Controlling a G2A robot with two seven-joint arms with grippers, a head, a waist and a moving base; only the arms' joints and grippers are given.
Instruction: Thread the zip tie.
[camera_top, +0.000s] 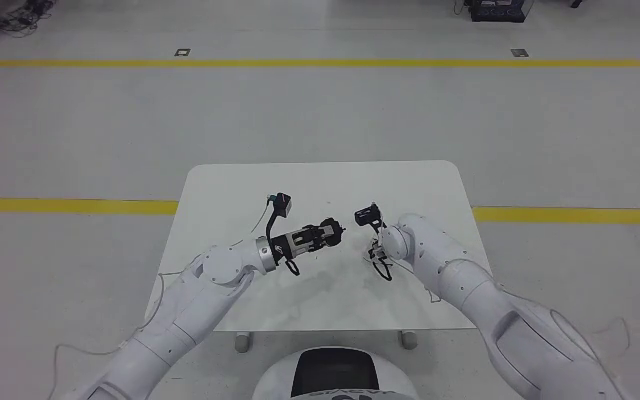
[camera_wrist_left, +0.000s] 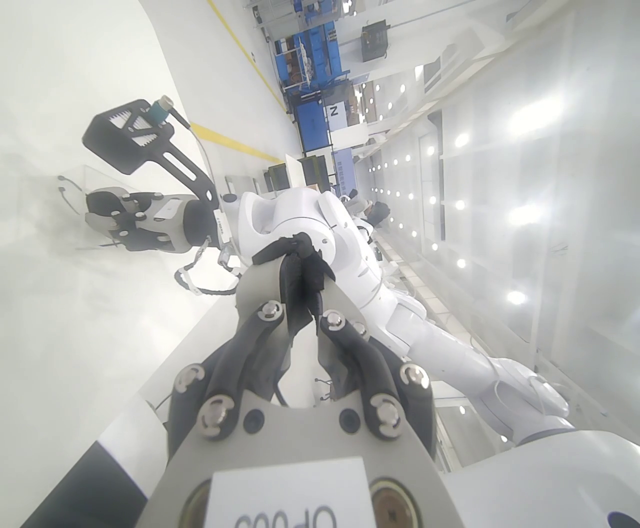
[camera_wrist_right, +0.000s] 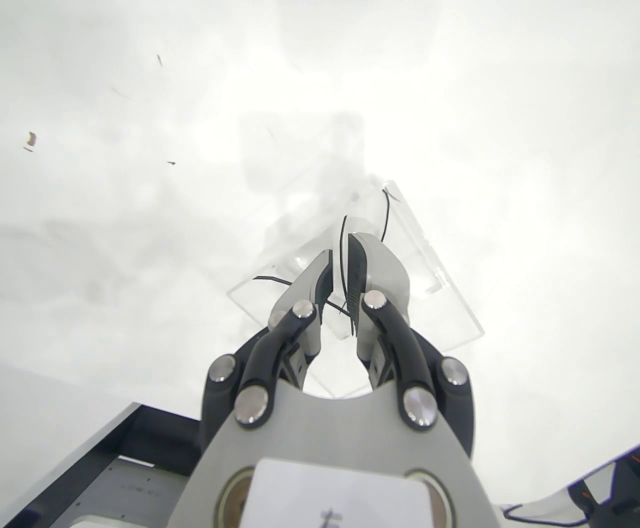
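A white label (camera_wrist_left: 285, 492) with dark print sits on the body of the left pincer (camera_wrist_left: 300, 262), cut by the picture's edge. A similar label is on the right pincer (camera_wrist_right: 342, 260).

The zip tie (camera_wrist_right: 343, 235) is thin and black. One strand of it stands in the narrow gap between the jaws of the right pincer. These jaws are a little released and do not visibly press it. A second strand leaves this pincer sideways, and a third, curved one lies further out. All three run over a clear plate (camera_wrist_right: 445, 300) just below this pincer, over the white bench (camera_top: 400, 185).

The left pincer is clenched, with its dark tips pressed together. Whether something is between them, I cannot tell. In the top view both pincers are over the middle of the bench, the left one pointing level toward the right one and the right one pointing down, near but apart.
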